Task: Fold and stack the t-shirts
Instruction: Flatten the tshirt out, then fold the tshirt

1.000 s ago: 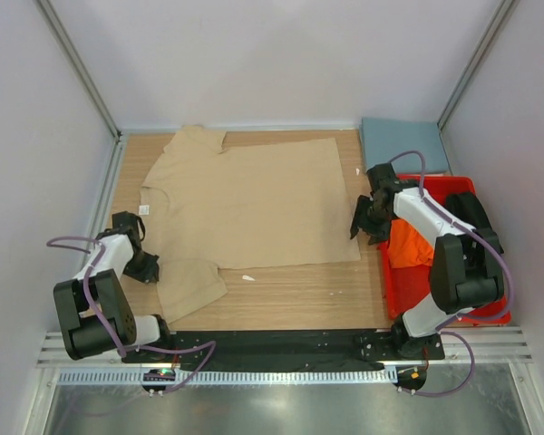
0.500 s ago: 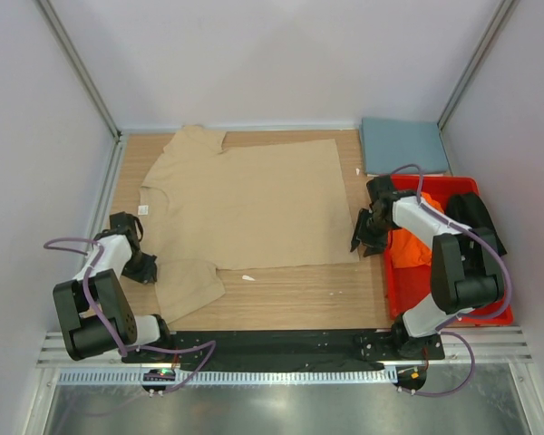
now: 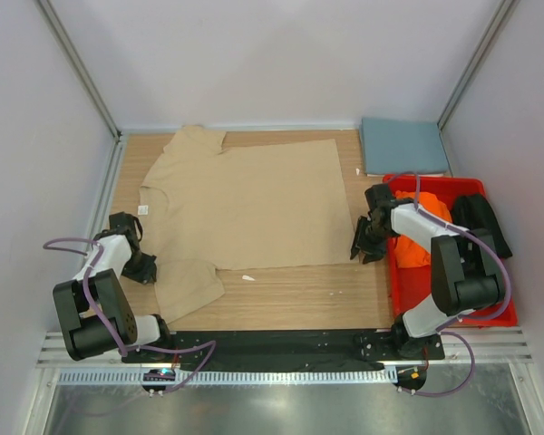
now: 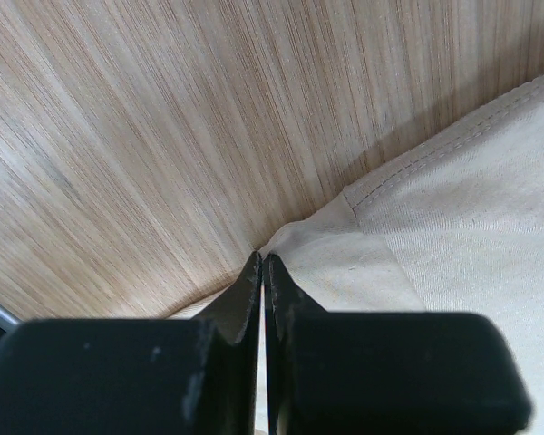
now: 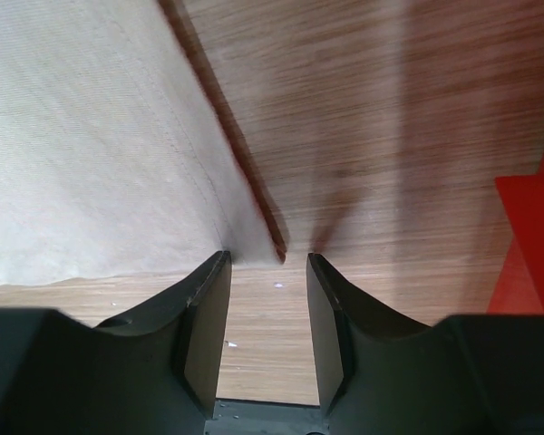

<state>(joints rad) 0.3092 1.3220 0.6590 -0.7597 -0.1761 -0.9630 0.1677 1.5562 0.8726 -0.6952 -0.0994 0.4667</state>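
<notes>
The tan shirt [image 3: 245, 204] lies spread flat on the table [image 3: 299, 294], the left gripper [image 4: 263, 263] pinched tight on its shoulder edge and the right gripper [image 5: 267, 258] with jaws apart astride a hem corner, likely readying a fold.

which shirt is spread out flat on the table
The tan shirt: it lies opened out on the wooden table. The orange shirt and black shirt sit bunched in the red bin, and the blue-grey shirt is folded.

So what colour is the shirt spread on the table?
The t-shirt is tan-beige, best seen in the top external view.
</notes>
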